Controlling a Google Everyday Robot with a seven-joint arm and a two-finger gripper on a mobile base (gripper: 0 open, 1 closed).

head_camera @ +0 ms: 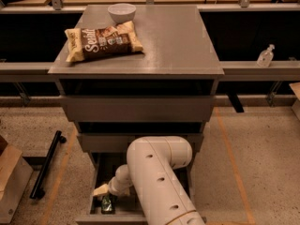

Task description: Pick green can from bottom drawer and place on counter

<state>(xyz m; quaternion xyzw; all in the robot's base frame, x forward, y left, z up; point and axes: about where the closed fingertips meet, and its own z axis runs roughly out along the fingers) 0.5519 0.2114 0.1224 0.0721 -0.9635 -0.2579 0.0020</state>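
The green can (107,204) stands on the floor of the open bottom drawer (96,179), near its front left corner. My gripper (101,191) reaches down into the drawer at the end of the white arm (157,177) and sits right over the can's top. The grey-brown counter (173,39) lies above, at the top of the cabinet.
A brown-and-cream snack bag (102,42) and a white bowl (121,12) lie on the counter's left and back. The two upper drawers (136,108) are shut. A black bar (46,165) and a cardboard box (10,184) lie on the floor at left. A clear bottle (265,56) stands on the right ledge.
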